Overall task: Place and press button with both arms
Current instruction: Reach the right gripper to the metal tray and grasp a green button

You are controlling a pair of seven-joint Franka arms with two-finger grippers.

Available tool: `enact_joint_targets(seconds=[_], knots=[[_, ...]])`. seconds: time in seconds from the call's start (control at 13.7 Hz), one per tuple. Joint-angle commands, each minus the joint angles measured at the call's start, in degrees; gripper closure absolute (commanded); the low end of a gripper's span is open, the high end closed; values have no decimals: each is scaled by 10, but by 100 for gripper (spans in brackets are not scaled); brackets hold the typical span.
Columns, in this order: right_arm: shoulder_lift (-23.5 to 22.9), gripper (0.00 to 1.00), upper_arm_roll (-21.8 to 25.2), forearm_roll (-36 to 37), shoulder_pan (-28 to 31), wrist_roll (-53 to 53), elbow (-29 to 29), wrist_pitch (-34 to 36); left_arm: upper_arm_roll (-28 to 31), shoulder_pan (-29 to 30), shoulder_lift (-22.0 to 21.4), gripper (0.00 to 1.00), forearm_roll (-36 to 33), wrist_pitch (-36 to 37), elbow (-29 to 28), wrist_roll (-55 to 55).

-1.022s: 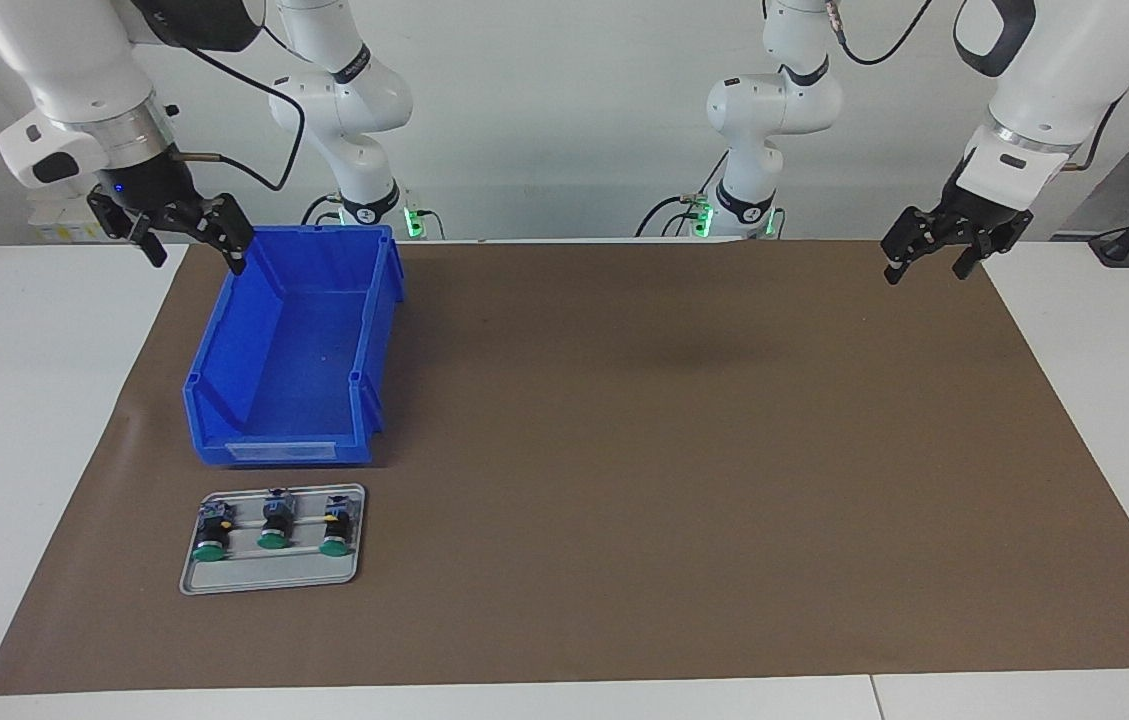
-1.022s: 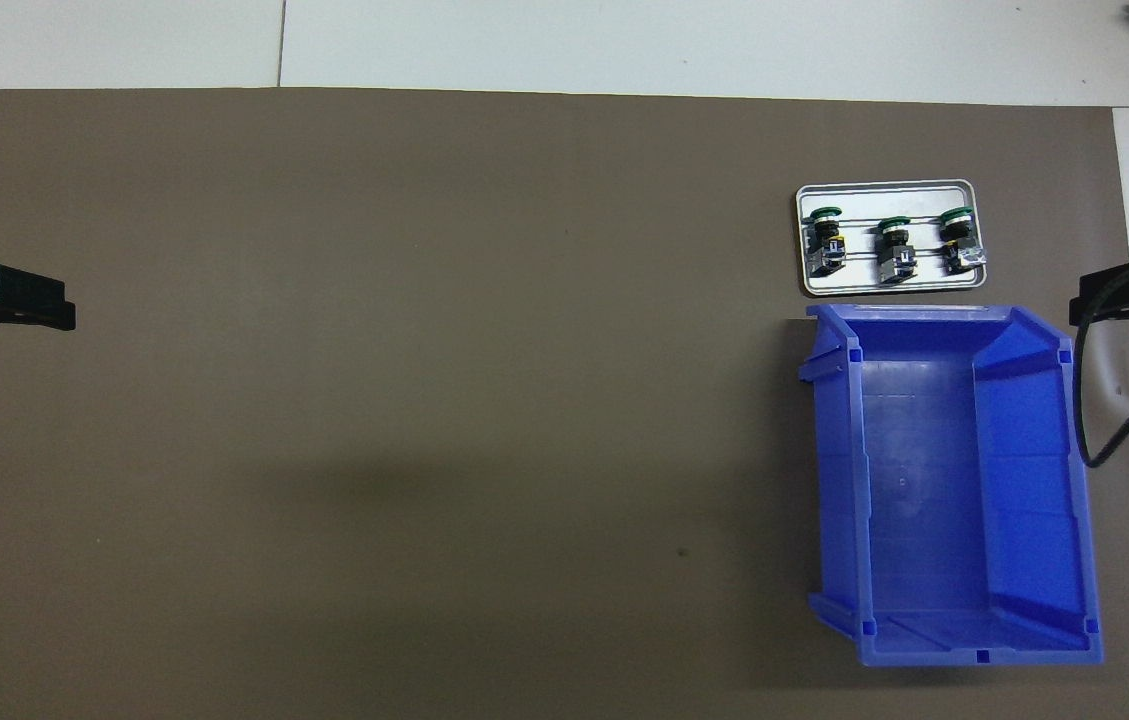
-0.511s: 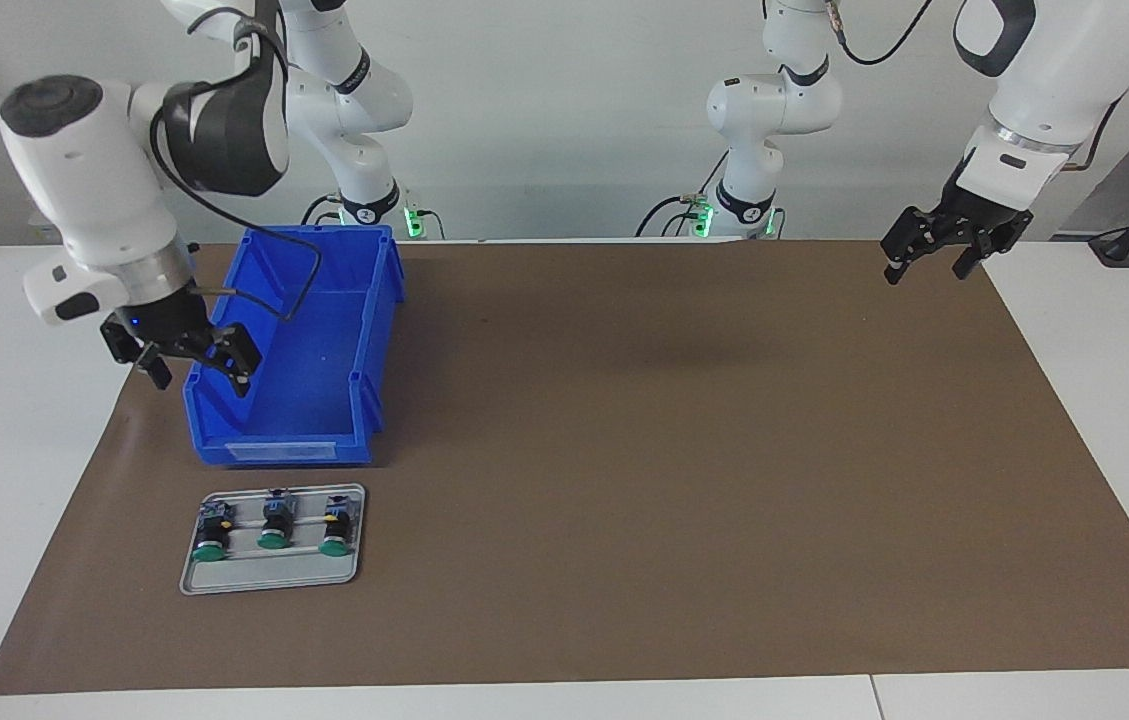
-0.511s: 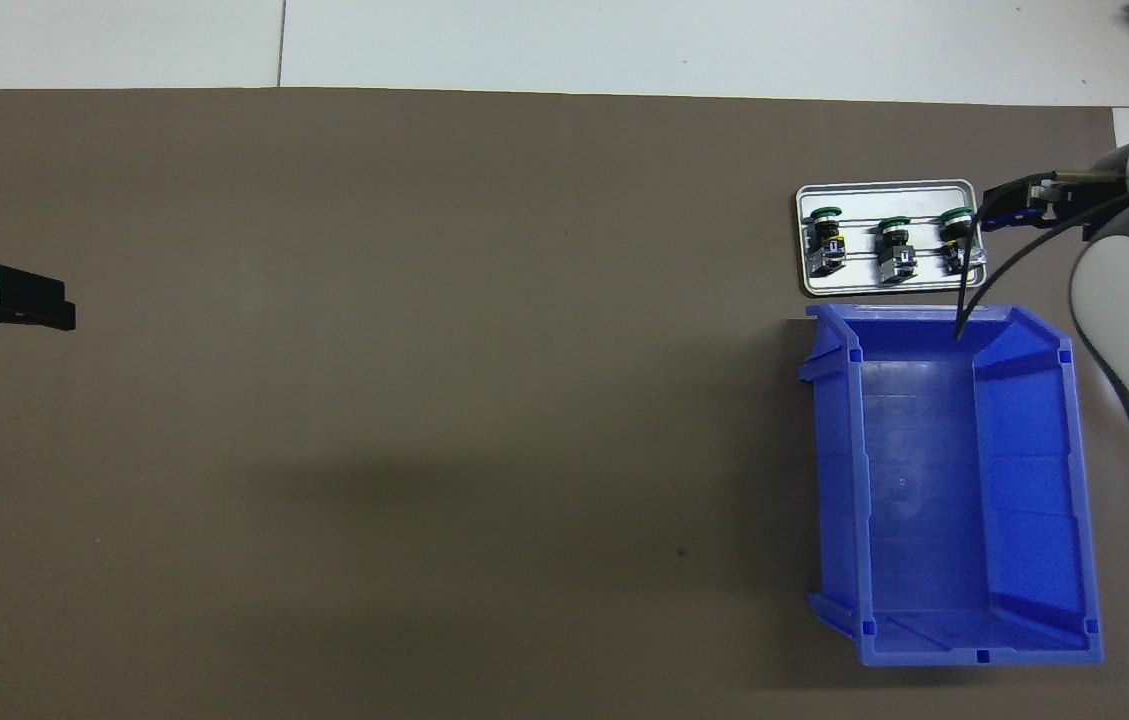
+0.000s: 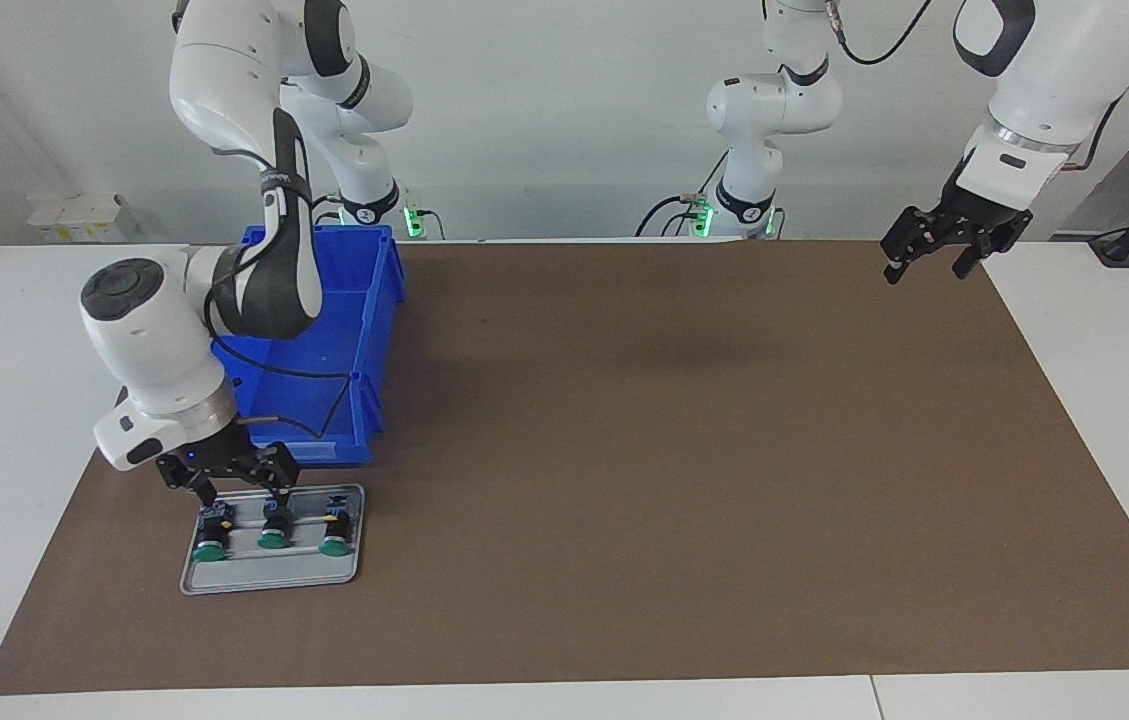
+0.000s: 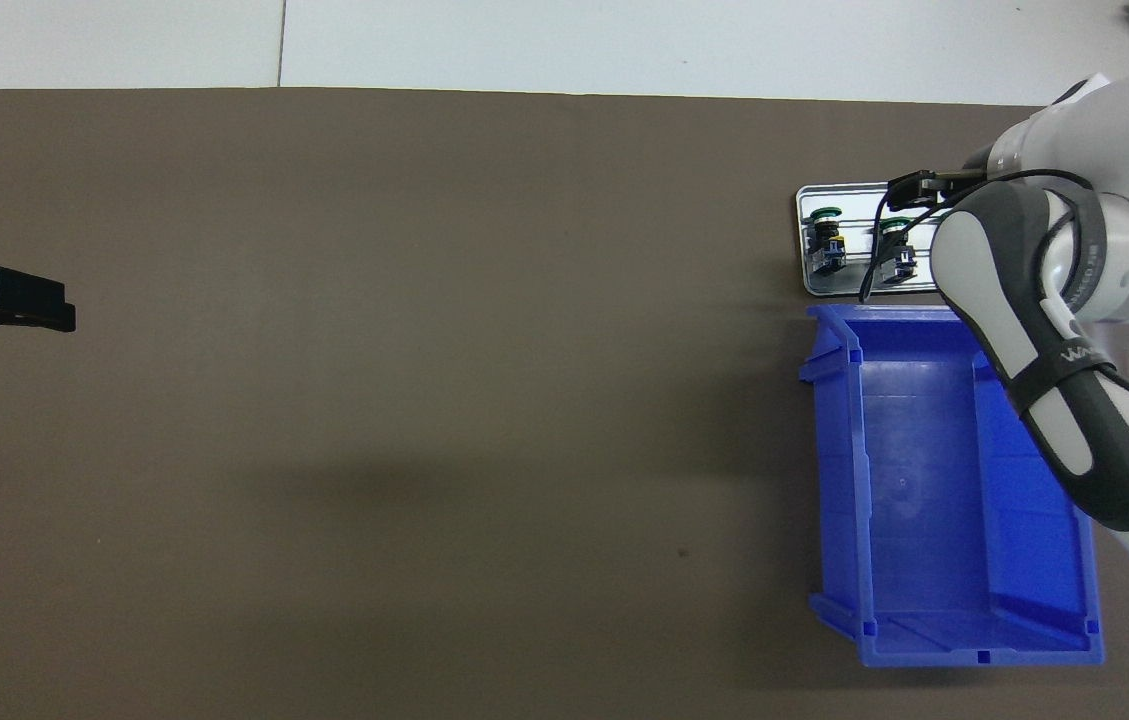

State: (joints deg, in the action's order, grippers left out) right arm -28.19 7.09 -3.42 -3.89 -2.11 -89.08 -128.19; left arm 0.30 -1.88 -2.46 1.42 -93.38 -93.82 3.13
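Observation:
Three green-capped buttons lie on their sides in a row on a small grey tray (image 5: 269, 577), next to the blue bin and farther from the robots than it. The button (image 5: 211, 535) at the right arm's end of the row and the middle one (image 5: 273, 524) sit just below my right gripper (image 5: 244, 495), which hangs open low over their bases with nothing between its fingers. From overhead, the right arm covers part of the tray (image 6: 804, 272), and two buttons (image 6: 827, 236) show. My left gripper (image 5: 927, 262) waits open in the air over the mat's edge at the left arm's end.
An empty blue bin (image 5: 364, 330) stands at the right arm's end of the brown mat (image 5: 674, 450), under the right arm's forearm. White table borders the mat all around.
The right arm swung out from beside the bin's near corner, over the bin, and came down over the tray of buttons. Its gripper stayed open. The left arm has not moved.

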Motion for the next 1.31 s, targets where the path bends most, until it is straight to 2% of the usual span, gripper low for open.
enact_joint_targets(seconds=[0.0, 0.22, 0.29, 0.58, 0.66, 0.73, 0.8, 0.88, 1.02, 1.17, 1.24], knots=[[-6, 0, -9, -12, 12, -43, -47, -39, 0, 2, -17, 1, -1, 4, -11, 2], [-6, 0, -9, -13, 19, -56, -76, -47, 0, 3, -19, 1, -1, 9, -16, 2], [-6, 4, -9, -13, 18, -56, -82, -48, 0, 3, -20, 1, -1, 10, -17, 3], [-19, 34, -9, -12, 19, -54, -86, -79, 1, 3, -20, 1, -1, 12, -17, 2], [-27, 37, -9, -13, 15, -52, -86, -94, 1, 3, -20, 1, -1, 10, -17, 3], [-30, 49, -9, -12, 14, -51, -86, -105, 1, 3, -20, 1, -1, 12, -17, 3], [-30, 86, -9, -13, 13, -51, -86, -105, 1, 3, -20, 1, -1, 11, -17, 3], [-30, 100, -9, -13, 13, -51, -85, -101, 1, 3, -20, 1, -1, 11, -17, 3], [-29, 100, -9, -16, 13, -46, -74, -90, 1, 3, -20, 1, -1, 11, -17, 3], [-29, 100, -8, -25, 12, -22, -22, -35, 1, 3, -20, 1, -1, 11, -17, 3], [-26, 100, -7, -24, 12, 23, 8, 1, 1, 3, -20, 1, -1, 12, -17, 3]])
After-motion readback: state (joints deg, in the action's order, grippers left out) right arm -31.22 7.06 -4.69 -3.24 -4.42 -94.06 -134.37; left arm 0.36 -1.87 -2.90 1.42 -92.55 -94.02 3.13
